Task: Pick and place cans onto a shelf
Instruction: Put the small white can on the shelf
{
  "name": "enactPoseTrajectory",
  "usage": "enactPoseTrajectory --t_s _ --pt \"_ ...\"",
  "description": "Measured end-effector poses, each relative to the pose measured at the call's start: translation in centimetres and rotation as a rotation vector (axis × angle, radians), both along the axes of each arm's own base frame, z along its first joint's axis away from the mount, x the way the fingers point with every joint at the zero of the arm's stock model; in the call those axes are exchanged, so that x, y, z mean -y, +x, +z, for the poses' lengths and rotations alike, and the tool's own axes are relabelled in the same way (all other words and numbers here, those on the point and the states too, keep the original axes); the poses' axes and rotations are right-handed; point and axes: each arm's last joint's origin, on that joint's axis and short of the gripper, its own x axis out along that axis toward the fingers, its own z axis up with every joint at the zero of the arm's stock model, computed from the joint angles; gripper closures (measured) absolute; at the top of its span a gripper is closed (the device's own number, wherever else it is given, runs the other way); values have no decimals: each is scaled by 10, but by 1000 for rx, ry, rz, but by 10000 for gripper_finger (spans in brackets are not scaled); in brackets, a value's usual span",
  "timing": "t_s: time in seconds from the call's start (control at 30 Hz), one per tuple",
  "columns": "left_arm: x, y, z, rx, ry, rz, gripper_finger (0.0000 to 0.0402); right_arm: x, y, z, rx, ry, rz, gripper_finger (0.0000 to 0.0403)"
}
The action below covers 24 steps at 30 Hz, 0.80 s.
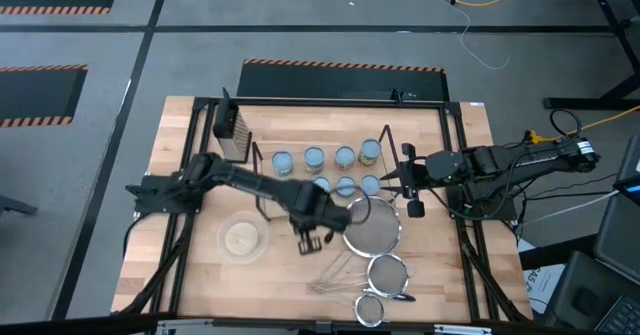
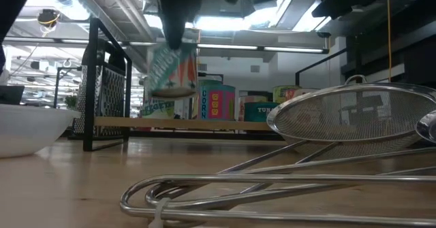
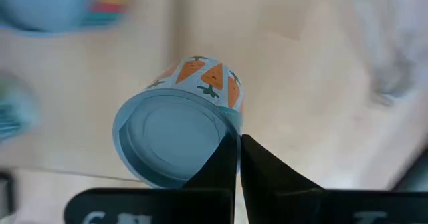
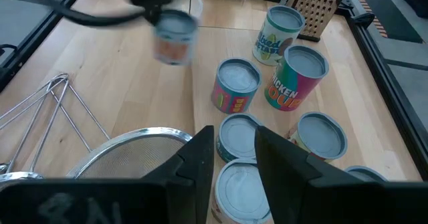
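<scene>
L gripper [image 1: 309, 237] shut on carrot-label can [image 3: 179, 136], lifted clear above the table, axis tilted w/ top toward wrist cam, near shelf [image 1: 330, 175]; R gripper [image 1: 410, 185] partly open, empty, over shelf cans.

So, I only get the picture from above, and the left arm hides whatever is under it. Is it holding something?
Observer: Yes. Its wrist camera shows the left gripper shut on the rim of a can with carrots on the label.
Visitor: Is that can resting on the table?
Observer: No. The table-level view shows it hanging clear of the table, in front of the shelf.
Visitor: And the right arm?
Observer: The right gripper is open with nothing between its fingers, hovering above the other cans.
</scene>
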Motion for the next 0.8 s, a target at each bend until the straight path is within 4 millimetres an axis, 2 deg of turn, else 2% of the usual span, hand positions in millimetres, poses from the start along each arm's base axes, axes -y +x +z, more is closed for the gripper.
enactPoseTrajectory --t_s 0.13,0.3,0.63,0.8 --pt "-25 1 0 -43 55 57 401 0 0 0 0 1 -1 289" --pt "-44 0 -2 -79 72 99 401 0 0 0 0 2 -1 289" --pt "-61 -5 -33 -191 86 138 401 0 0 0 0 1 0 289" --pt "-66 -7 -39 -218 92 148 401 0 0 0 0 0 0 289"
